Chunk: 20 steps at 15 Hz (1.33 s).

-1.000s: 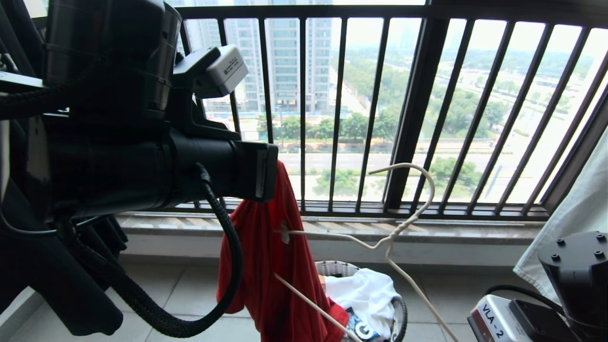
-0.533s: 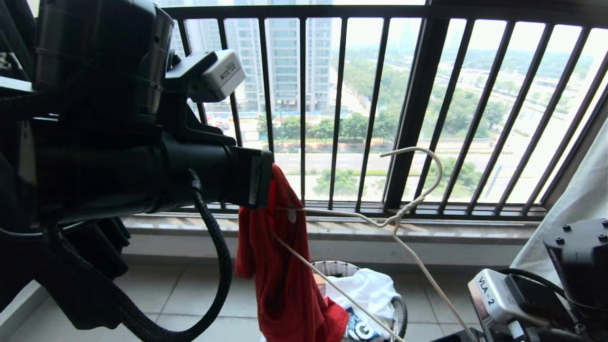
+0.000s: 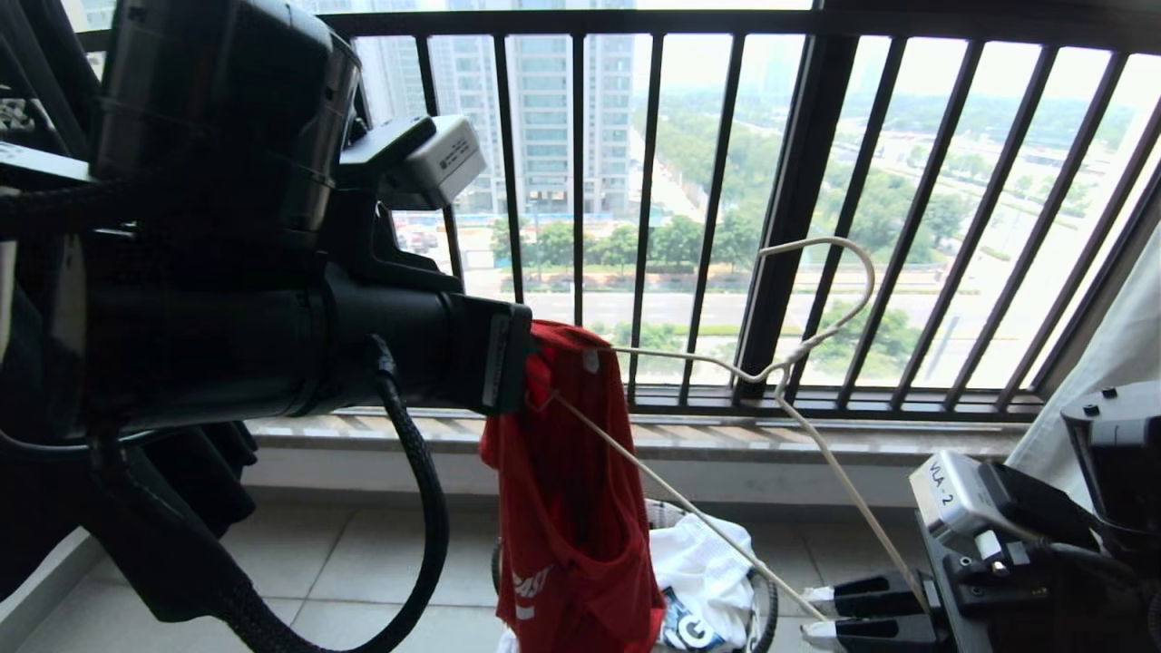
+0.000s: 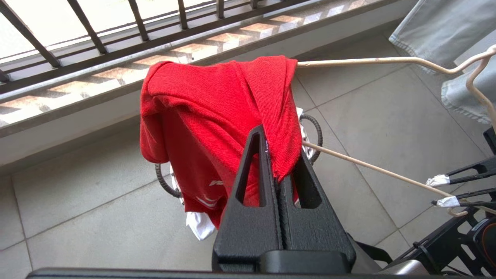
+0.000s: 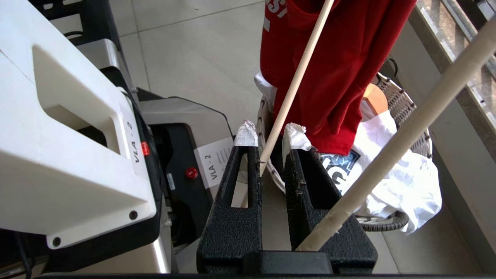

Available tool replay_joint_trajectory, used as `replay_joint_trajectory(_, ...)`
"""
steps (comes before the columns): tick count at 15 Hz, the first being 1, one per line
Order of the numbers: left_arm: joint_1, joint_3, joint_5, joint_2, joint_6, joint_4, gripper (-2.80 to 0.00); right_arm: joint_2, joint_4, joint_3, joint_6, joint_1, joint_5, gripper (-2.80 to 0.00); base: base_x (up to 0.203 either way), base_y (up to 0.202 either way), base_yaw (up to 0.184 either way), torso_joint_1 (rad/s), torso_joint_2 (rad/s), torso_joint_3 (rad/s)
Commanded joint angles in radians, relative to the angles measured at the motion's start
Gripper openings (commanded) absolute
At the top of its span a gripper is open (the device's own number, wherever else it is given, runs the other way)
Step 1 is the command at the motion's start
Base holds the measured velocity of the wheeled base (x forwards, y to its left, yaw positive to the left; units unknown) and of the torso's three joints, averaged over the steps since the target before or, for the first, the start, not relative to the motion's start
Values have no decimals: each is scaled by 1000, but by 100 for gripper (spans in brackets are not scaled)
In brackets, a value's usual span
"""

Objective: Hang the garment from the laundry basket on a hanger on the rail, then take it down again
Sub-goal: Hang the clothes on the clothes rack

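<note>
The red short-sleeved T-shirt [image 3: 571, 490] hung in the air above the small round white woven basket with a dark rim [image 5: 403, 102], draped over one arm of the thin white wire hanger [image 3: 798, 363]. The left pincer [image 4: 277, 170] was clenched on a fold of the red cloth near its top edge, holding it up beside the black barred window railing [image 3: 789, 199]. The right pincer [image 5: 267, 155], low at the right, gripped the hanger's bottom wire between its tape-wrapped tips, with the hook pointing up towards the window. A white printed garment [image 5: 391, 182] lay in the basket beneath the red hem. The overhead rail was not in view.

The step in hand looked like dressing the hanger: only one shoulder arm sat inside the shirt, and the far arm and hook stood bare. The next move would probably call for the left pincer to pull the neck opening further along the wire, or for the right to push the hanger deeper, so that the hook comes out through the collar. The bunched cloth could slip off the thin wire if either arm tilted it.
</note>
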Motion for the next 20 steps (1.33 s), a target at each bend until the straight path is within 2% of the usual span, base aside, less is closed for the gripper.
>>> replay_joint_trajectory(1,-14,-10,-3,12,-5,8,-280,7,0,-9,-3,-9,-3,-280,0,0,0,0,0,0)
replay_joint_trajectory(3,-6,-21,7,18,-10,12,-280,6,0,-10,-7,-35,-23,-280,0,0,0,0,0,0)
replay_joint_trajectory(6,79,-55,71,26,-12,8,-280,4,0,-7,-16,-36,-23,-280,0,0,0,0,0,0)
replay_joint_trajectory(11,144,-76,77,29,-9,3,-280,8,6,4,-55,-34,-22,-280,0,0,0,0,0,0)
replay_joint_trajectory(15,106,-69,66,26,-11,5,-280,10,6,4,-56,-30,-16,-280,0,0,0,0,0,0)
replay_joint_trajectory(18,39,-50,66,48,-22,2,-280,25,8,17,-56,35,-16,-280,0,0,0,0,0,0)
replay_joint_trajectory(20,37,-48,68,63,-25,1,-280,28,9,27,-56,68,-16,-280,0,0,0,0,0,0)
